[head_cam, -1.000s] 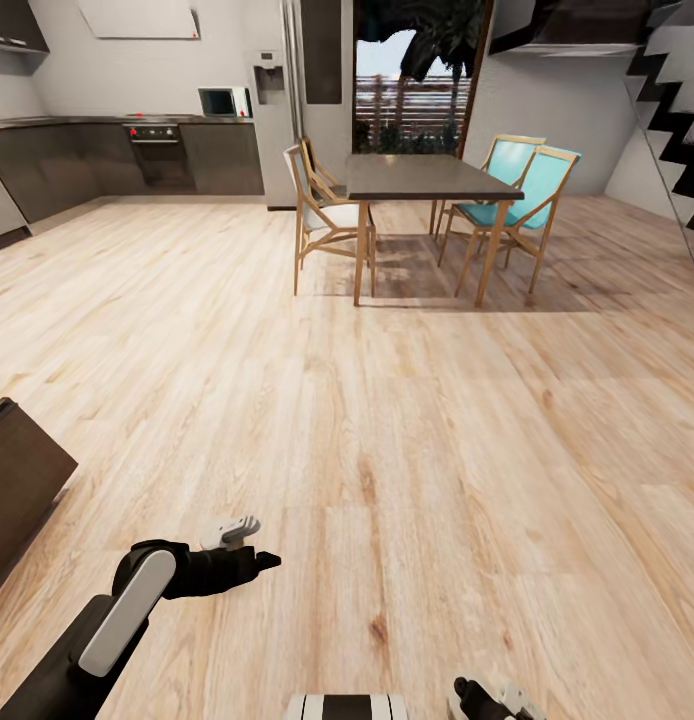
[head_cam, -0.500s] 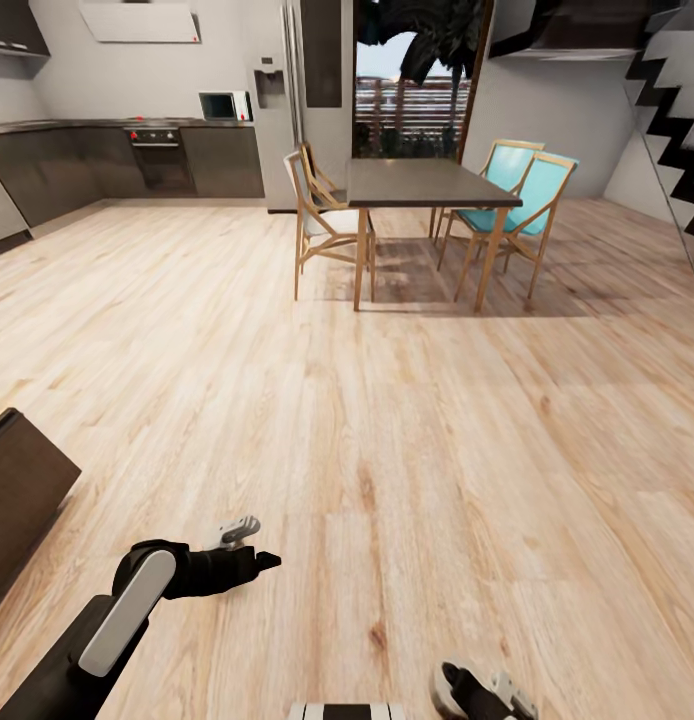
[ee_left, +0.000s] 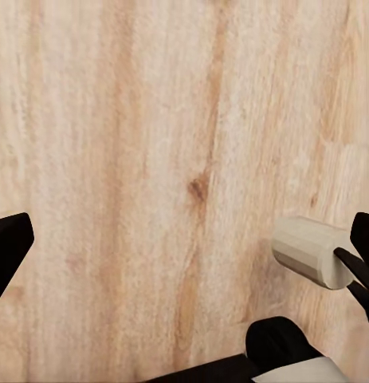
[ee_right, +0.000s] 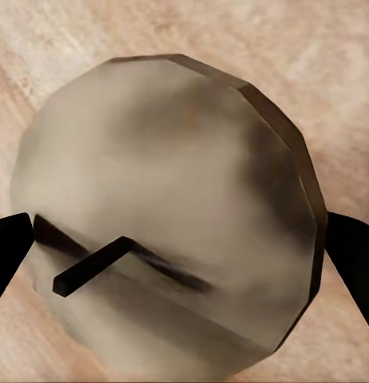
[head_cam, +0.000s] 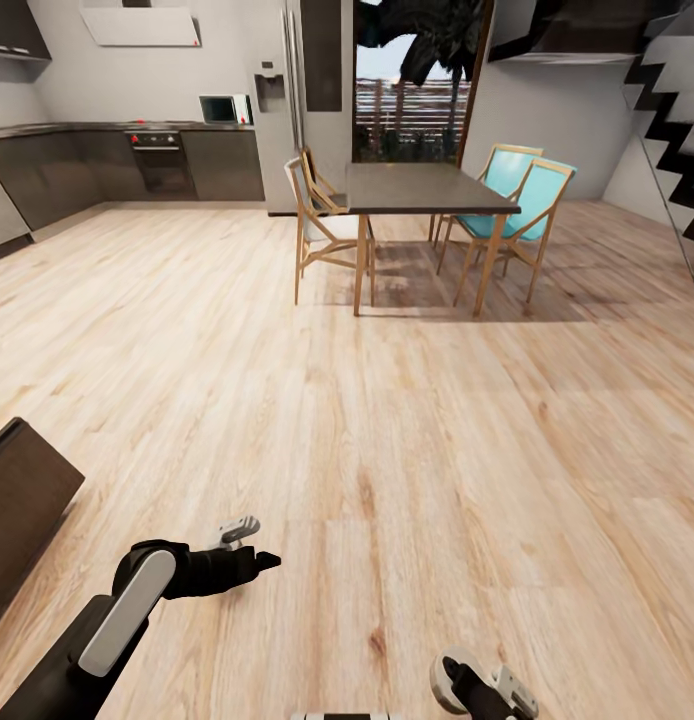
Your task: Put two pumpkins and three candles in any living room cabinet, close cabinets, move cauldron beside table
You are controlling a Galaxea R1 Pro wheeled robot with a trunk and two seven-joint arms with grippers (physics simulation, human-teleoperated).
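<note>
Item 1, far left of my head view: corner of the dark-brown cabinet (head_cam: 22, 500), standing on the pale plank floor (head_cam: 407, 420). I cannot tell from here whether its fronts are shut.

Item 2, back left: dark grey kitchen cupboards (head_cam: 107, 165) along the wall, with an oven (head_cam: 159, 158) set in them and a microwave (head_cam: 223, 108) on the worktop.

Item 3, low left: my left gripper (head_cam: 259, 542), held over bare floor. The left wrist camera (ee_left: 184, 255) shows its black fingers (ee_left: 9, 247) spread wide with only planks between them, so these jaws are open and empty. A pale stubby shape (ee_left: 312, 251) sits near one finger; I cannot say what it is.

Item 4, centre back: dark-topped dining table (head_cam: 427, 185) on light wooden legs, one pale-seated chair (head_cam: 322, 225) at its left and two turquoise chairs (head_cam: 517, 200) at its right.

Item 5, bottom edge, right of centre: my right gripper (head_cam: 477, 692), jaws closed around a candle (head_cam: 449, 680). In the right wrist view the gripper (ee_right: 184, 255) has a finger at either side of the candle (ee_right: 168, 183), a round off-white body with a dark wick (ee_right: 92, 267).

Item 6, far right: black staircase (head_cam: 682, 110).
</note>
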